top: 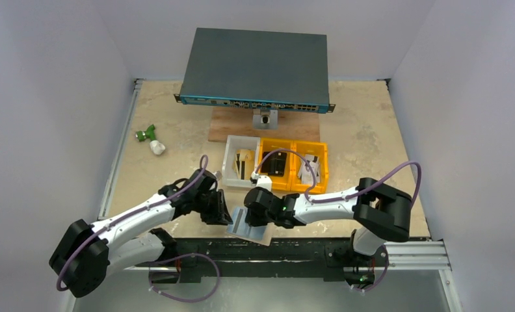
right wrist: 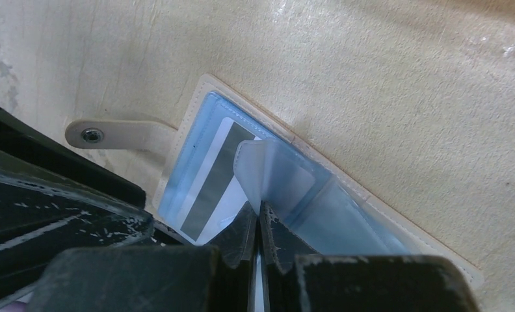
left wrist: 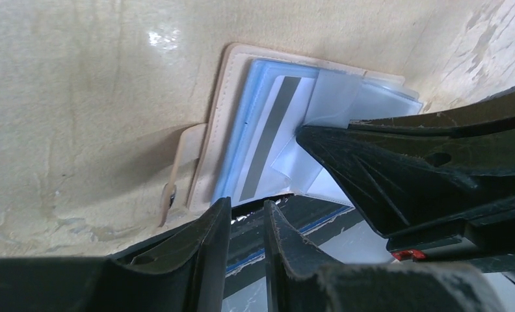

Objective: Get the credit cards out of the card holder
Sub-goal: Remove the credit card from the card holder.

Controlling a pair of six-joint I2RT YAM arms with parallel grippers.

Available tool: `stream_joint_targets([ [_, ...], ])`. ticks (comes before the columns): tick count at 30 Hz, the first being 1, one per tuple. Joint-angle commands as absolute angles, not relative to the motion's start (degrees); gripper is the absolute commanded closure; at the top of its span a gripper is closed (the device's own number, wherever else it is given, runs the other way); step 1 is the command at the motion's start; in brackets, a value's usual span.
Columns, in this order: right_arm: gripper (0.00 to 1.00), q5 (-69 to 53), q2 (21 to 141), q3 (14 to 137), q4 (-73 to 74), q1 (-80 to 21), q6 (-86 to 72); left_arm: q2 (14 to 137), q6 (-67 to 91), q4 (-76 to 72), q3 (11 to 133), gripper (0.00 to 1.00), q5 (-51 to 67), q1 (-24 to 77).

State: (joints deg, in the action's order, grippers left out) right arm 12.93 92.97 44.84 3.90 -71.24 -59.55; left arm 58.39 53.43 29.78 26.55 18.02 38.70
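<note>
Lying opened flat at the near edge of the table [top: 372, 130], between the two arms, the card holder [top: 247, 227] is showing its pale blue inside with a tan rim around it. One credit card [right wrist: 209, 188] with a grey stripe is sitting in a pocket under a clear flap [right wrist: 274, 172]. The right gripper [right wrist: 259, 218] is clenching fully and seems to be nipping that thin flap, which is curling up from its tips. The left gripper [left wrist: 245, 207] is standing with its fingers parted at the holder's left edge, and whether it is gripping anything I cannot tell. The holder is looking light and limp, likely to be sliding on the smooth table unless something is pinning it. The flap is looking flimsy and slippery, and easy to crease. The card is looking stiff and thin, so pinching its exposed end and drawing it straight along the pocket is looking like the sound hold, with the other arm pressing down on the tan rim.
</note>
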Motion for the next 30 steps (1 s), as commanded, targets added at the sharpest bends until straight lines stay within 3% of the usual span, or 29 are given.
stream_joint_targets([
  [1, 1.0, 10.76, 93.57, 41.44, 0.39, -69.92, -59.73, 60.6, 53.44, 24.98, 26.82, 0.76, 19.33, 40.96],
  [17, 0.99, 9.31, 89.12, 36.54, -1.93, -69.08, -62.58, 66.29, 51.39, 24.12, 30.53, 0.76, 15.71, 43.32],
  [25, 0.8, 9.35, 83.22, 35.96, -2.42, -69.04, -63.02, 69.68, 50.76, 24.68, 33.68, 0.84, 14.09, 44.45],
  [30, 0.78, 9.34, 81.43, 35.76, -2.02, -69.04, -63.02, 72.47, 50.63, 24.7, 35.61, 0.87, 13.04, 45.61],
])
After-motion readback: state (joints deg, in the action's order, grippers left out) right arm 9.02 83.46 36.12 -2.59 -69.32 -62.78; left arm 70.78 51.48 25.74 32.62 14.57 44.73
